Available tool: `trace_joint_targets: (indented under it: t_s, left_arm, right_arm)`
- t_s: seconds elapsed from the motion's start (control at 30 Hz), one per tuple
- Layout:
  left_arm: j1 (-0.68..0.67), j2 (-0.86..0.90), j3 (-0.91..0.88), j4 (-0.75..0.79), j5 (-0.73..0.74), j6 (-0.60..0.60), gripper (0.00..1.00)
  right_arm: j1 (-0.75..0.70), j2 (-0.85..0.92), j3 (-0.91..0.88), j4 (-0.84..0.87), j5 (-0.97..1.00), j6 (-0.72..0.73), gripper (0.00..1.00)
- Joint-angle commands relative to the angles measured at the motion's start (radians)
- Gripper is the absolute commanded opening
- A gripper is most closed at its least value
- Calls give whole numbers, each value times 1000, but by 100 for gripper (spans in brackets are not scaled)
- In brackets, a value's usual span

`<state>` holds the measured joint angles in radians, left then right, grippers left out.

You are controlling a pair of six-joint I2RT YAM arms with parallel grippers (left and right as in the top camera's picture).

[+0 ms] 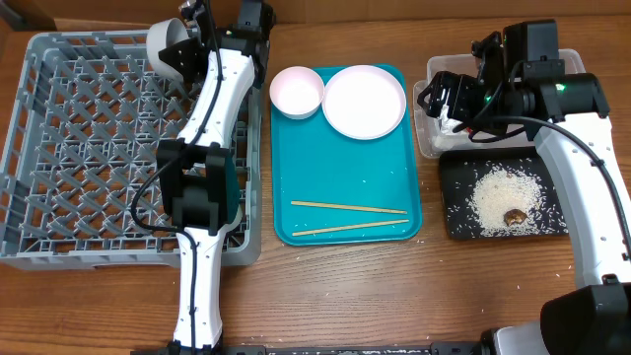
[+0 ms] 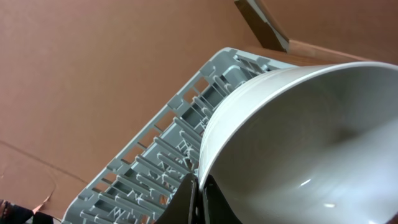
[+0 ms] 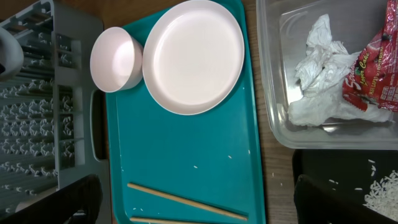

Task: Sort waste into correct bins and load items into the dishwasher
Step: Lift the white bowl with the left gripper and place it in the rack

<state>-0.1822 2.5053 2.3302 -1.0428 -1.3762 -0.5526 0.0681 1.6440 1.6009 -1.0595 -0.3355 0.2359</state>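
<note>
My left gripper (image 2: 199, 199) is shut on the rim of the pale grey-green bowl (image 1: 170, 44), holding it tilted over the far right corner of the grey dish rack (image 1: 59, 148); the bowl fills the left wrist view (image 2: 298, 149). The pinkish-white bowl (image 1: 297, 91) and plate (image 1: 364, 101) sit at the far end of the teal tray (image 1: 345, 177). My right gripper (image 1: 442, 99) is open and empty above the clear tub (image 3: 273, 93), which holds the white napkin (image 3: 317, 81) and red wrapper (image 3: 376, 71). Rice and a brown scrap (image 1: 514, 216) lie in the black tray (image 1: 458, 222). The white cup is out of view.
Two wooden chopsticks (image 1: 350, 207) lie at the near end of the teal tray, with a few rice grains scattered on it. The rack's handle side (image 3: 74, 112) butts against the tray's left edge. The left arm (image 1: 202, 187) stretches over the rack's right side.
</note>
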Motion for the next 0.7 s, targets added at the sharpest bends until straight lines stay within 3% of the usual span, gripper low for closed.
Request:
trace_joint_targets:
  t_s: [0.0, 0.53, 0.67]
  left_arm:
    - [-20, 20, -8, 4, -3, -39, 4]
    - [-53, 52, -8, -62, 74, -21, 4]
    - [-74, 52, -8, -82, 156, 21, 24]
  right_arm:
    - [3, -6, 10, 5, 5, -1, 100]
    - [3, -6, 10, 5, 5, -1, 100]
    - [3, -6, 10, 6, 6, -1, 100]
